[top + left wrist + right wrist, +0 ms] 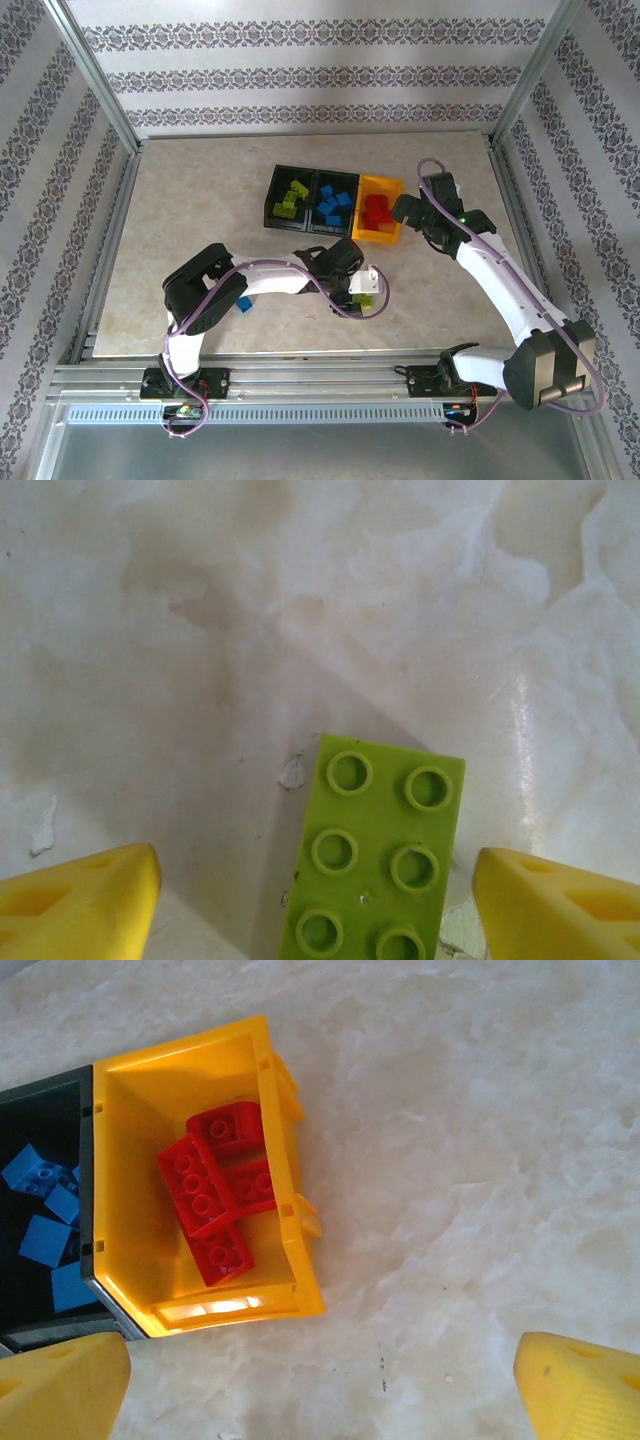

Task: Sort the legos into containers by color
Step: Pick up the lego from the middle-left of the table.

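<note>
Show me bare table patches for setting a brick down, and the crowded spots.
Free: the table left of the row of bins, to the frame rail; the strip behind the bins; the front patch between left end effector and right arm. Crowded: around the lime brick at the left end effector, and beside the yellow bin by the right end effector.

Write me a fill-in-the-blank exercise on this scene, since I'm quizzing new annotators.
The yellow-orange plastic bin holds only ___ studded bricks.
The open left gripper straddles a ___ studded plastic brick on the table.
A small loose ___ brick lies on the table beside the left arm.
Missing words: red; lime green; blue.
</note>
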Available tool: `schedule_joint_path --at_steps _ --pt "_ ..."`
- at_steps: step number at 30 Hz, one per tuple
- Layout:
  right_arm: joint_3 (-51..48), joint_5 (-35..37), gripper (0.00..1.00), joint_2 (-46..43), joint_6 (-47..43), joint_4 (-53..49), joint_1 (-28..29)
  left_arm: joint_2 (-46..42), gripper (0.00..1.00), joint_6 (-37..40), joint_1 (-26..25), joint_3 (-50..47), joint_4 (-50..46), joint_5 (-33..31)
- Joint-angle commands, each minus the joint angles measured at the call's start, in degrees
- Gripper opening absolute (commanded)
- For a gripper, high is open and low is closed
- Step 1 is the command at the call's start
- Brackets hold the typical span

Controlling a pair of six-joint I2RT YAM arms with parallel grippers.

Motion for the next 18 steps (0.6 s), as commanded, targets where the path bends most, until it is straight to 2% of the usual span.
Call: schedule_joint_path --at_steps 1,9,18 --pt "-0.86 0.49 0.98 -1.39 0.75 -0.22 -0.81 1.26 0.78 0.64 -1.06 1.41 -1.02 -0.22" --pt "-0.75 -0.39 0.98 -0.85 1.19 0.14 -1.03 3.53 0.52 -0.81 -1.06 2.98 -3.11 -2.77" --pt "-0.4 -0.91 0.98 -1.13 1.28 0.31 -1.01 1.4 0.37 -4.55 -1.07 0.21 0.2 -5.91"
